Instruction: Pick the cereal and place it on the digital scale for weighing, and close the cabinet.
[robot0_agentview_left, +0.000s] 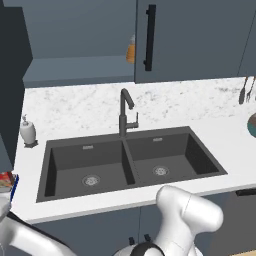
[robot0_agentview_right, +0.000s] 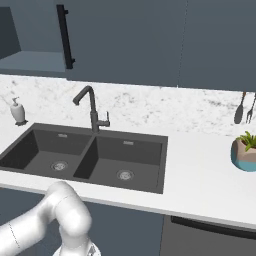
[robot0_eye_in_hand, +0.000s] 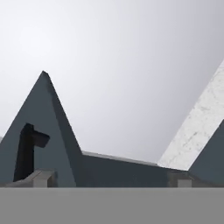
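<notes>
At the far left edge of the left base view, the red cereal (robot0_agentview_left: 4, 181) sits low on the bench (robot0_agentview_left: 231, 152), cropped by the frame. The blue edge at its right is the box's own side, and the digital scale (robot0_agentview_left: 15, 186) cannot be made out; whether the box rests on it cannot be told. Above it hangs the cabinet's open door (robot0_agentview_left: 11, 85), swung out from the cabinet (robot0_agentview_left: 200, 40), baring a shelf and an amber bottle (robot0_agentview_left: 131, 50). The robot's arm reaches down toward that lower left corner. The hand view looks steeply upward. Its end effector (robot0_eye_in_hand: 111, 181) has its fingertips (robot0_eye_in_hand: 41, 177) spread wide with nothing between them, and a slate-blue door panel and black bar handle (robot0_eye_in_hand: 26, 151) rise at the frame's lower left. The closing move likely turns on that: the door stands above the end effector, its handle running upright. The right base view adds what the left one crops: a potted plant (robot0_agentview_right: 245, 150) at right.
</notes>
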